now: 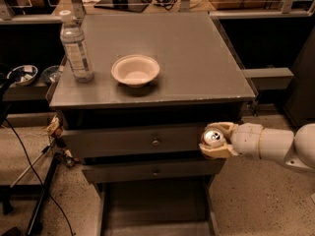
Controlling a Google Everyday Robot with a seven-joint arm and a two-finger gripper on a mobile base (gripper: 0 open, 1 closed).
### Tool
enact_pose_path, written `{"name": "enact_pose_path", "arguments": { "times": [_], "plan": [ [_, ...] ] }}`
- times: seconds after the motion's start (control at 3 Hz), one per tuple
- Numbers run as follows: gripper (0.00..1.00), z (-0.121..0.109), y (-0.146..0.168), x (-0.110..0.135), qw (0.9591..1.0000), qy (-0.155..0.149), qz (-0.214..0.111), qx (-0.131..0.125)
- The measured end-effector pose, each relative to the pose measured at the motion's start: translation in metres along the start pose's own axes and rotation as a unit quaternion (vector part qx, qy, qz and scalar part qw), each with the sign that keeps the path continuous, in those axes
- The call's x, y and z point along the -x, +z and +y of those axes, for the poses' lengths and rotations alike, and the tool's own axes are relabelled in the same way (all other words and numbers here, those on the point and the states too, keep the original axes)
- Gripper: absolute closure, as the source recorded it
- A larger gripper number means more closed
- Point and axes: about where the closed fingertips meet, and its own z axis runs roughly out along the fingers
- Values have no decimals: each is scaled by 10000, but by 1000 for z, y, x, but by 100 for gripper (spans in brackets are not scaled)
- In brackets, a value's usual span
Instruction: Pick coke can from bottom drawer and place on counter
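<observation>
The coke can (213, 137) shows its silver top and pull tab between the fingers of my gripper (215, 140), which is shut on it. The gripper holds the can in front of the right end of the upper drawer front, below the counter's front edge. The counter (197, 63) is a broad grey tabletop. The bottom drawer (152, 208) is pulled out at the bottom of the view; its flat floor shows nothing on it.
A clear water bottle (75, 46) stands at the counter's left edge. A white bowl (135, 70) sits near the counter's front middle. Two drawer fronts with knobs (155, 142) face me. Cables and a stand leg lie on the floor at left.
</observation>
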Motion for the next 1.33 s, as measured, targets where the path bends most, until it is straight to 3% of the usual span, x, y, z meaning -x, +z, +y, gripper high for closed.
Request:
{"name": "enact_pose_path", "arguments": {
  "times": [0.33,1.0,1.33],
  "plan": [
    [100,0,0,0,10000,0,0,1],
    [100,0,-8,11,9989,-27,205,412],
    [100,2,-12,19,9966,-5,185,800]
  ]
}}
